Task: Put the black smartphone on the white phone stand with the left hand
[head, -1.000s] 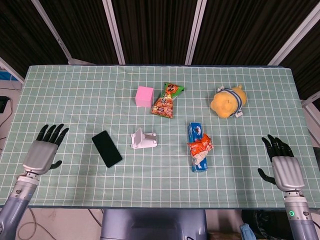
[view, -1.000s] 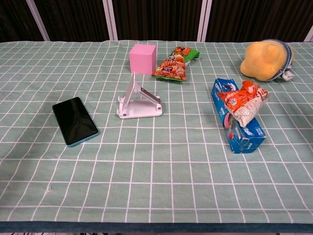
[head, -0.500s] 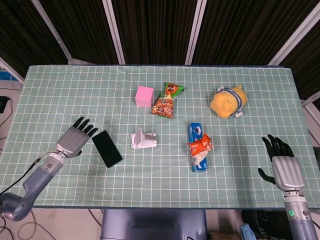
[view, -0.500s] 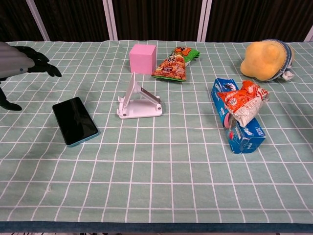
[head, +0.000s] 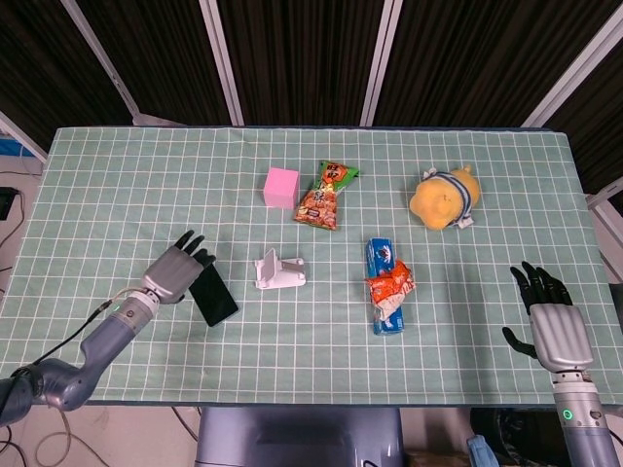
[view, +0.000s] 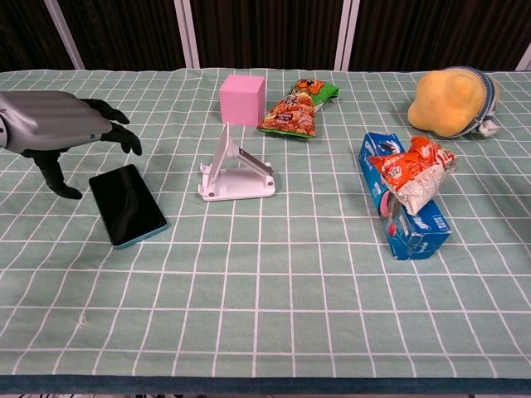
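The black smartphone (head: 213,298) (view: 128,205) lies flat on the green checked cloth, left of the white phone stand (head: 278,271) (view: 235,170). My left hand (head: 179,270) (view: 65,129) hovers over the phone's far left end with fingers spread, holding nothing; in the head view it covers the phone's upper corner. My right hand (head: 549,316) rests open near the table's front right corner, seen only in the head view.
A pink cube (head: 282,186) (view: 242,99) and a snack bag (head: 326,196) (view: 297,109) stand behind the stand. A blue packet with an orange wrapper (head: 387,287) (view: 406,190) lies right of centre. A yellow plush toy (head: 445,197) (view: 453,101) sits far right.
My left hand has travelled right from the table's left edge to just over the phone's left end. The phone, stand and right hand have not moved.
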Motion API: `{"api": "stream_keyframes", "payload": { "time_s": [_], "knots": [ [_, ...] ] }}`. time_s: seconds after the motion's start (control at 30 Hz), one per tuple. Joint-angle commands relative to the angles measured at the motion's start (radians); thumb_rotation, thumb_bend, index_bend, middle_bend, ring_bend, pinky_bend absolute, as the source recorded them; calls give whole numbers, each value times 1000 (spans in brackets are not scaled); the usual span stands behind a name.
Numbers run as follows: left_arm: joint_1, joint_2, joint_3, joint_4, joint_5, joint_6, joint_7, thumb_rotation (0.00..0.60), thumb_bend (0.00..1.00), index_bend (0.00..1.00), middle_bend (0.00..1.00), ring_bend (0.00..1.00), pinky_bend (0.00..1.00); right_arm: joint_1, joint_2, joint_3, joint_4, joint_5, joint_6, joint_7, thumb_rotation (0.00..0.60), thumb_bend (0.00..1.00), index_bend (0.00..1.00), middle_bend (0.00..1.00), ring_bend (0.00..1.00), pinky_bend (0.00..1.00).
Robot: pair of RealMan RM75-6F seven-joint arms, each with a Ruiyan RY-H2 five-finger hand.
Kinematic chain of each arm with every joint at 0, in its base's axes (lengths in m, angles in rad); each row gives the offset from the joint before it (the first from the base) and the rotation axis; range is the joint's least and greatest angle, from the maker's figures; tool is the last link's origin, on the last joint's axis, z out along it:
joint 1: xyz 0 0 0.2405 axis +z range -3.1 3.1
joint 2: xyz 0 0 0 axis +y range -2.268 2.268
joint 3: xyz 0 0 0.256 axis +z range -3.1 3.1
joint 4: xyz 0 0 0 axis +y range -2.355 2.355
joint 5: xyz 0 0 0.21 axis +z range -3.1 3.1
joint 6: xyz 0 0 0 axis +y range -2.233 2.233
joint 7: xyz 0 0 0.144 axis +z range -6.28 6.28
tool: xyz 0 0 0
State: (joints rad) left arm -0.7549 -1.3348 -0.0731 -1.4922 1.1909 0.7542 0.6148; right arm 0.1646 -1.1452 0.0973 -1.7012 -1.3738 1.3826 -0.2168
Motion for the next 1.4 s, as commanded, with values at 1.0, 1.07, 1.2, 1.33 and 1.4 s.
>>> {"api": "stream_keyframes", "payload": {
  "time_s": [1.0, 1.07, 1.2, 1.33, 1.4],
  "knots": [
    [-74, -58, 73, 40, -32, -49, -7, 600, 154, 241, 215, 0, 0, -3, -1, 0, 0, 2, 5, -1, 600, 369, 3, 0, 0, 140],
    [-75, -58, 77, 41, -30, -47, -9, 600, 154, 241, 216, 0, 0, -4, -1, 0, 0, 2, 5, -1, 600, 369, 3, 0, 0, 140],
    [-77, -64, 81, 47, -30, -41, -15, 600, 154, 242, 228, 0, 0, -4, -1, 0, 0, 2, 6, 0, 600, 369, 2, 0, 0, 140],
    [-77, -74, 88, 58, -25, -35, -17, 600, 154, 253, 251, 0, 0, -4, -2, 1, 0, 2, 6, 0, 600, 369, 3, 0, 0, 140],
    [-79, -78, 91, 65, -22, -34, -17, 600, 154, 261, 265, 0, 0, -4, -2, 1, 0, 2, 7, 0, 600, 369, 3, 0, 0, 140]
  ]
}}
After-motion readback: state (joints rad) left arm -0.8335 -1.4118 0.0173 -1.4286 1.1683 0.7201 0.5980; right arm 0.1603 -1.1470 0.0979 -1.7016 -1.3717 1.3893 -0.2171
